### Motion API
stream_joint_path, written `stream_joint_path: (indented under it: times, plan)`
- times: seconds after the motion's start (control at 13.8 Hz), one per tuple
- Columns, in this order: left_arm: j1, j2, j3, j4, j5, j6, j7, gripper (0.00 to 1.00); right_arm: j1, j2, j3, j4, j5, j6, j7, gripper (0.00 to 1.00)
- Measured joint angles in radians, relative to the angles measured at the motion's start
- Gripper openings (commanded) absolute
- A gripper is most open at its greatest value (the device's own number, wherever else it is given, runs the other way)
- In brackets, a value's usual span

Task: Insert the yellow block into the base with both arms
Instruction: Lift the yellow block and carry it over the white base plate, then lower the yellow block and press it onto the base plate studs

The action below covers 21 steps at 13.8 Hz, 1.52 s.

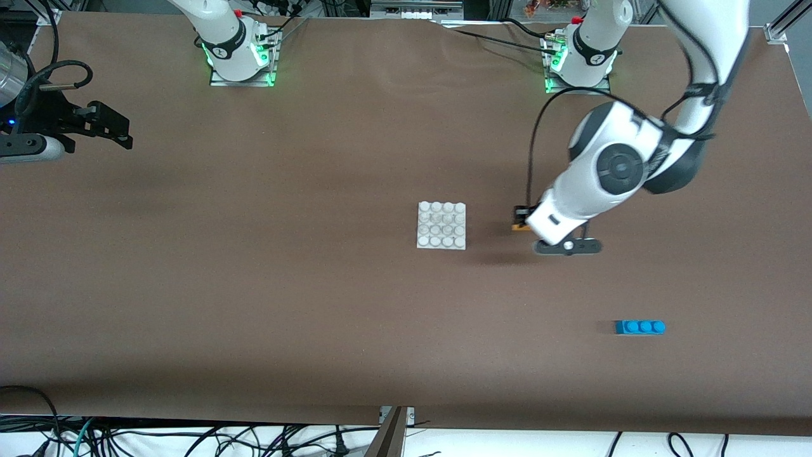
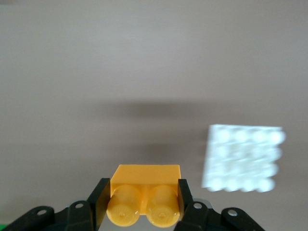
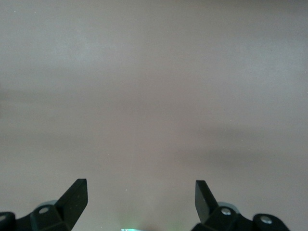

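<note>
My left gripper [image 2: 143, 204] is clamped on the block [image 2: 144, 192], over the table just beside the base [image 1: 441, 225]; my right gripper [image 3: 140, 192] waits, fingers apart.

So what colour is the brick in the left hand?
Yellow-orange brick, clearest in the left wrist view.

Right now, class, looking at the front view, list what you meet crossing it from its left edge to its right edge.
right pincer → base → yellow block held in the left pincer → blue brick
</note>
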Motion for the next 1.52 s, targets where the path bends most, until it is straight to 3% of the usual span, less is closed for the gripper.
stream_joint_path:
  times: [0.22,0.51,1.52]
  plan:
    - [-0.158,0.125,0.051,0.133,0.0,-0.001,-0.128,0.34,0.0,0.0,0.0,0.0,0.0,0.0,0.0,0.99]
    - [-0.339,0.265,0.181,0.195,0.0,0.023,-0.174,0.34,0.0,0.0,0.0,0.0,0.0,0.0,0.0,0.99]
    - [-0.418,0.284,0.188,0.225,0.0,0.003,-0.241,0.34,0.0,0.0,-0.001,0.0,0.0,0.0,0.0,0.99]
